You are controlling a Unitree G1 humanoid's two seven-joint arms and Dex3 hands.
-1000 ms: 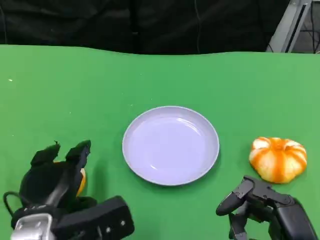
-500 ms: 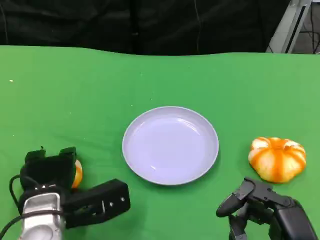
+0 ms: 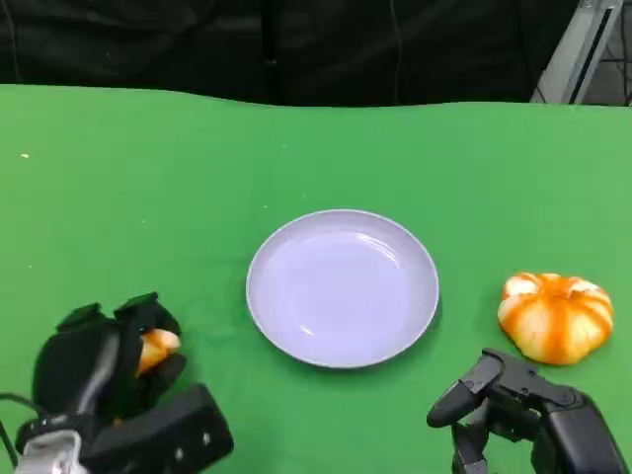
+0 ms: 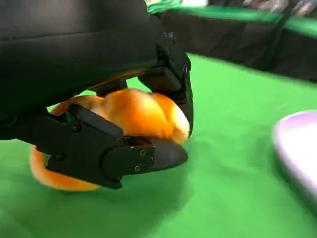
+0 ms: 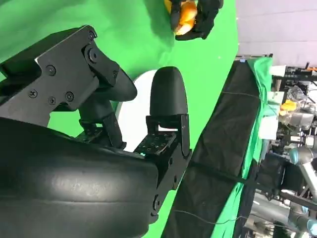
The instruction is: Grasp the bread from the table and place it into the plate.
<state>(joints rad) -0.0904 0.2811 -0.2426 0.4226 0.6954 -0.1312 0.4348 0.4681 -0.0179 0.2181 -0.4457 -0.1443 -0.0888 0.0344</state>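
Note:
A small golden-orange bread (image 3: 156,346) sits in the grip of my left hand (image 3: 99,370) at the table's near left. In the left wrist view the black fingers (image 4: 124,156) wrap around the bread (image 4: 133,111) from both sides, low over the green cloth. The pale lilac plate (image 3: 342,286) lies in the middle of the table, to the right of that hand, with nothing in it. My right hand (image 3: 513,405) hangs at the near right with its fingers apart, holding nothing. The right wrist view looks past that hand (image 5: 99,129) to the left hand (image 5: 203,17) and its bread (image 5: 184,12).
A larger pumpkin-shaped orange and white bread (image 3: 555,316) lies on the cloth right of the plate, just beyond my right hand. The green table (image 3: 148,178) ends at a black backdrop at the far edge. A plate rim (image 4: 297,144) shows in the left wrist view.
My left hand has turned and closed tighter round the bread, drawing back a little towards me and then forward again. The right hand has stayed put. The camera has shifted slightly.

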